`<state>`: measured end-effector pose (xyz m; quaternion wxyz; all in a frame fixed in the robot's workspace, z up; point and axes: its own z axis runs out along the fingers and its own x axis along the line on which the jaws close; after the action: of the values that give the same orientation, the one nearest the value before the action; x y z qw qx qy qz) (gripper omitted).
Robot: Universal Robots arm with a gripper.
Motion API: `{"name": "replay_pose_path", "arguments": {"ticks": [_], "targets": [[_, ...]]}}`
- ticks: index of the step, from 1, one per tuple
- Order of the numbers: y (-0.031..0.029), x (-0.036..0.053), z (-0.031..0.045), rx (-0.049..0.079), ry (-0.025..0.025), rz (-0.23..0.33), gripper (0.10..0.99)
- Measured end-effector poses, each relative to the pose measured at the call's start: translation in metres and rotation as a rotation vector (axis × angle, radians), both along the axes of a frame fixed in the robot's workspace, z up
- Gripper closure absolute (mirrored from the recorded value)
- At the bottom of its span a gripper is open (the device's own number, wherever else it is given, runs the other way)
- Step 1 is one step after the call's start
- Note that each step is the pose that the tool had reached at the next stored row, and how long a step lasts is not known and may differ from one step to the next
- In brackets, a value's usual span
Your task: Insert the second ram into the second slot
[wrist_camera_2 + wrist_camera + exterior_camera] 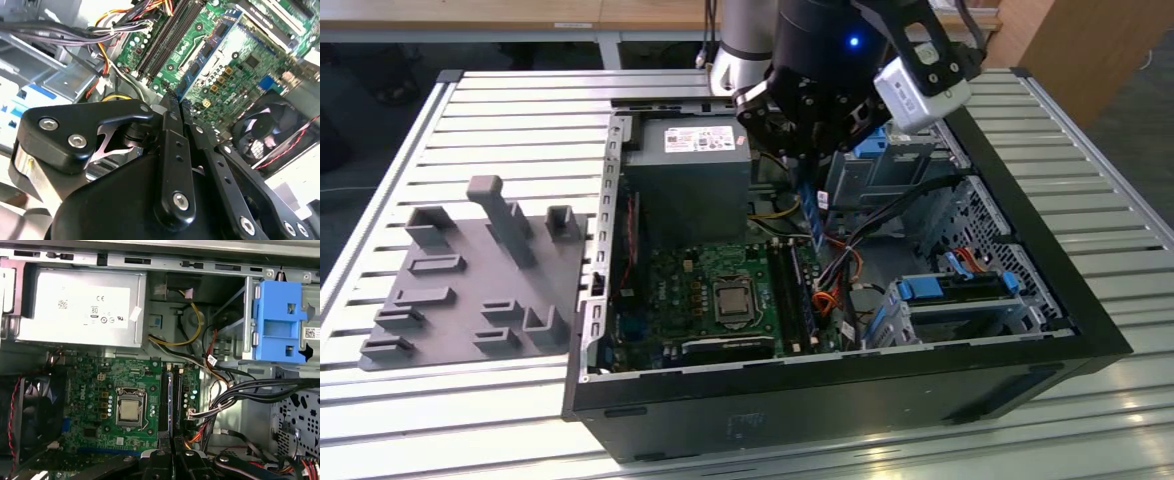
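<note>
Below the end effector (810, 165), which is clamped on its upper end, the second ram (817, 218) hangs upright over the dark memory slots (790, 290) inside the open computer case (854, 395), not yet seated.

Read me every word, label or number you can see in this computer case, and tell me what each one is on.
No text here can be read reliably.
Power supply label: print too small.
Motherboard markings: blurred.
Blue drive clip sticker: too small.
Ram held in the gripper: chip markings too small.
</note>
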<state>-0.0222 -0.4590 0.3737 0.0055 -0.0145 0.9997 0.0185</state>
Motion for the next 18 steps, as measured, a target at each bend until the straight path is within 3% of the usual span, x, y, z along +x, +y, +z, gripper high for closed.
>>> {"name": "replay_pose_path", "arguments": {"ticks": [18], "targets": [[0.0003, 0.0000, -0.0180, 0.000, 0.0007, -0.004, 0.949]]}}
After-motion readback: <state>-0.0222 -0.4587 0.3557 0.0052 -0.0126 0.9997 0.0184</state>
